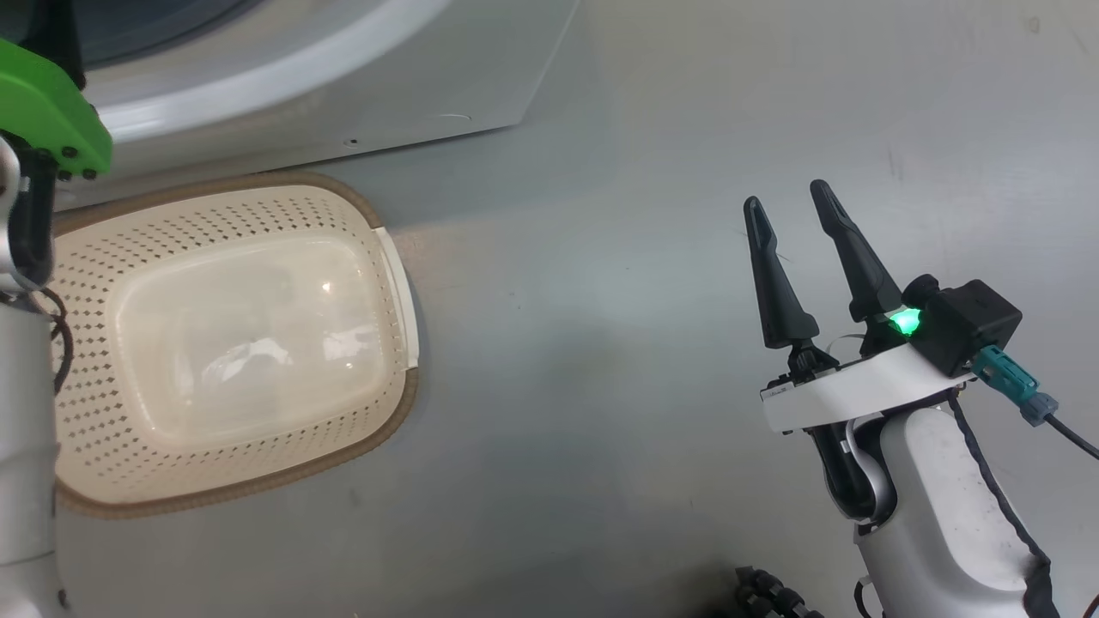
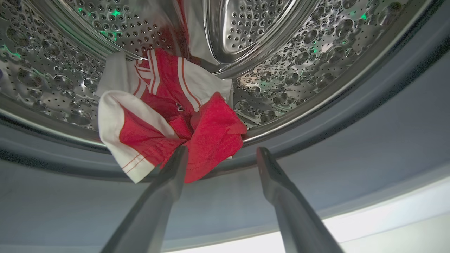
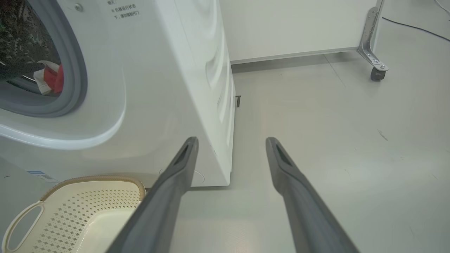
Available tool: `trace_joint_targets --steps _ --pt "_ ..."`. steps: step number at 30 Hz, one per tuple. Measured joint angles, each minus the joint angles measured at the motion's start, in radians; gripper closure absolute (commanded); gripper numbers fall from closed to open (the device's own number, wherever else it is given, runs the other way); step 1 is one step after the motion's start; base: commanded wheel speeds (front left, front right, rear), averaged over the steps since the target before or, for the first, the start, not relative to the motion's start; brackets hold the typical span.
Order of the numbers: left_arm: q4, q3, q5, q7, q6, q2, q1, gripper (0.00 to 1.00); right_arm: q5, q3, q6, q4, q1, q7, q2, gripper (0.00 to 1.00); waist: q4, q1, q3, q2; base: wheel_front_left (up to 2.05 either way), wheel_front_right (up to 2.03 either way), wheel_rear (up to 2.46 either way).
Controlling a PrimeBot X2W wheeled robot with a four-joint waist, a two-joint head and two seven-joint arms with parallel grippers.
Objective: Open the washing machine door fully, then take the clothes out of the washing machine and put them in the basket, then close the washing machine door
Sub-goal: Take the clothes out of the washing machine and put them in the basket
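Left pincer (image 2: 221, 151) spread, aimed into washing machine (image 2: 316, 52) at clothes (image 2: 168, 112); basket (image 1: 215, 210) sits below for the drop; right pincer (image 1: 786, 193) spread, idle aside.

Head cam looks straight down at the floor (image 1: 644, 257), basket (image 1: 361, 232) at 9 o'clock. My left wrist cam's right up in the drum (image 2: 316, 52), clothes (image 2: 168, 116) close. Right wrist cam's low, farther back: same basket at 7 o'clock, same clothes at 10.

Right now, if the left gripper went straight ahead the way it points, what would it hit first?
Most likely the clothes, bunched at the front of the steel drum. The open left gripper points at their red lower edge, though depth is hard to judge.
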Motion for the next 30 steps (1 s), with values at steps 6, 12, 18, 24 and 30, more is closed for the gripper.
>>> trace_joint_targets --steps 6,12,18,24,30 --pt "0.045 0.017 0.0 0.053 -0.007 0.045 -0.086 0.0 0.022 0.013 0.0 0.007 -0.011 0.0 0.0 0.0 -0.057 0.0 0.022 0.0 0.0 0.0 0.0" --pt "0.079 0.043 0.0 0.08 -0.007 0.083 -0.166 0.0 0.051 0.028 0.0 0.009 -0.012 0.0 0.001 0.0 -0.102 -0.0001 0.042 0.0 0.0 0.0 0.0" --pt "0.13 0.046 -0.001 0.124 -0.006 0.09 -0.213 0.0 0.054 0.03 0.0 0.009 -0.017 0.0 0.001 0.0 -0.127 -0.0001 0.065 0.0 0.0 0.0 0.0" --pt "0.177 0.046 0.002 0.165 0.016 0.099 -0.232 0.0 0.062 0.029 -0.001 0.008 -0.041 0.0 0.001 0.0 -0.132 -0.0001 0.087 0.0 0.0 0.0 0.0" --pt "0.224 0.044 0.002 0.193 0.021 0.1 -0.244 1.0 0.062 0.029 -0.001 0.01 -0.061 0.0 0.001 0.0 -0.13 -0.0001 0.094 0.0 0.0 0.0 0.0"
